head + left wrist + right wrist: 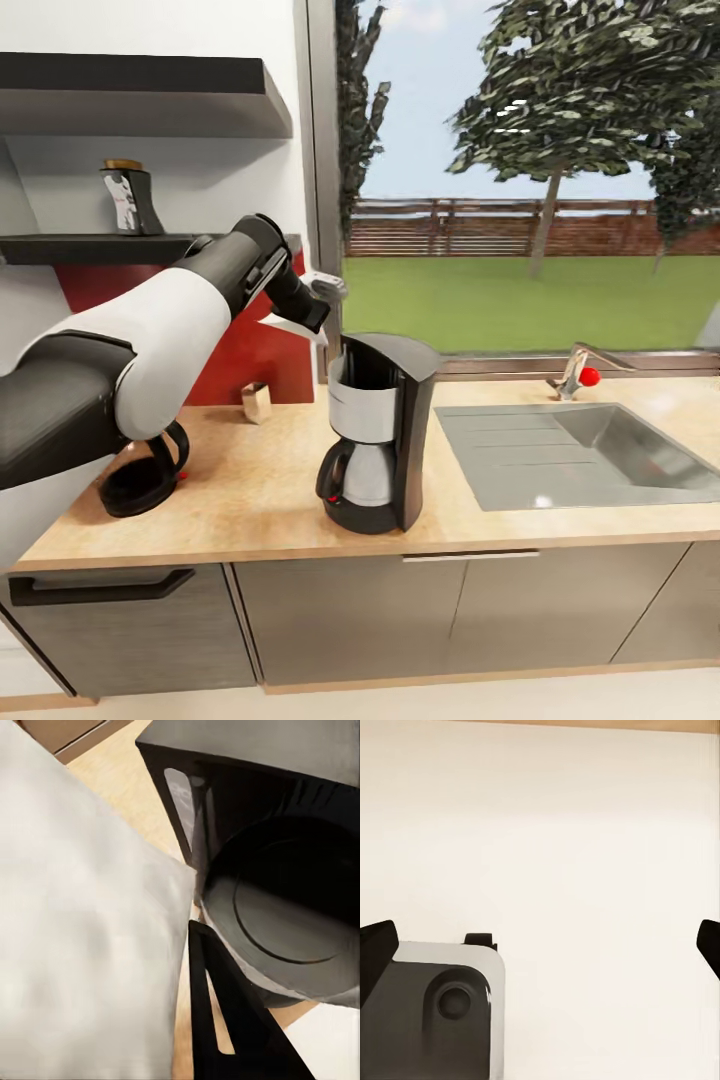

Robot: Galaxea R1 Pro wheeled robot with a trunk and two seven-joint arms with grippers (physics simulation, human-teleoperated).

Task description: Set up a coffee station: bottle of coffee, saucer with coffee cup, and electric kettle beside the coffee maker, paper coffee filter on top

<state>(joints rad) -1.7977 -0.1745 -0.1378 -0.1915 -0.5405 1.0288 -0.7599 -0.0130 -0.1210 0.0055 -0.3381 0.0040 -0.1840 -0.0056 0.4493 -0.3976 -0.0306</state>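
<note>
Head view: the coffee maker stands upright at the middle of the kitchen countertop, its metal carafe seated under the silver-grey basket. The left gripper reaches in from nine o'clock and hangs just above the machine's top at about eleven o'clock of it, pinching the paper coffee filter, a thin white sheet that slants down toward the basket. At nine o'clock of the machine, near the counter's left end, the electric kettle sits partly hidden by the arm. The bottle of coffee stands on the kitchen shelf at ten o'clock. A steel sink lies at three o'clock.

Left wrist view: the white filter lies close before the lens, held against a dark finger; beyond it the coffee maker's open round basket gapes.

Right wrist view: the right gripper has its dark fingertips spread wide apart, holding nothing, over pale floor.
</note>
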